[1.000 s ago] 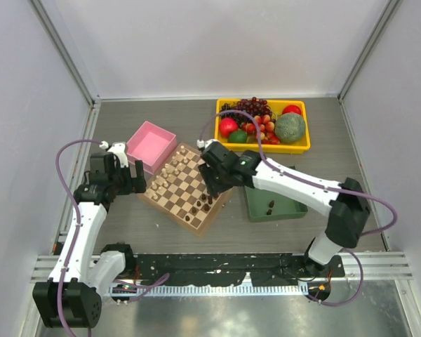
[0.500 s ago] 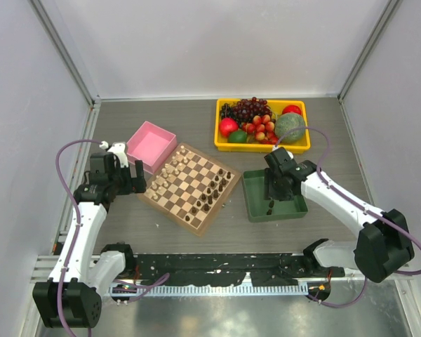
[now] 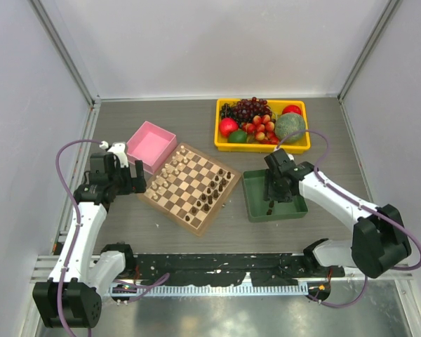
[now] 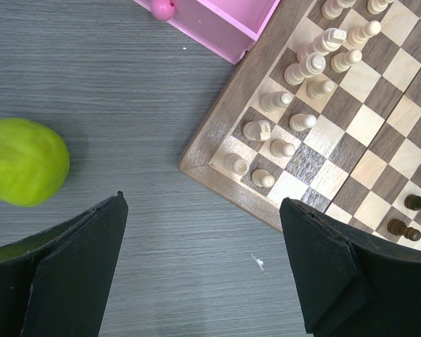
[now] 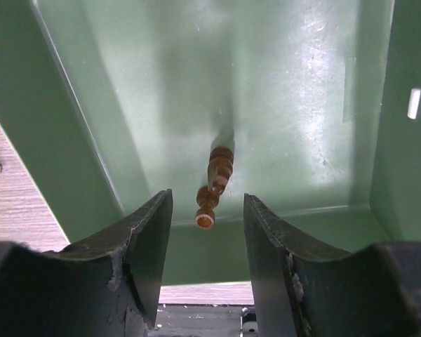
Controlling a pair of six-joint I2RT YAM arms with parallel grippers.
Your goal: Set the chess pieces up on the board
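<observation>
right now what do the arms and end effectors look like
The left arm and right arm are alike: white rounded links with black joint housings, and a looping purple cable runs along each. The left end effector and right end effector each have two broad, matte black fingers with flat inner faces.

Browns, green and pink
Tan and dark-brown checked board (image 3: 189, 188); reddish-brown chess piece (image 5: 212, 184) on green tray (image 5: 112, 84) between black fingers (image 5: 147, 239) of right gripper (image 5: 207, 210); pink box (image 4: 231, 17) ahead of left gripper (image 4: 202, 210)
</observation>
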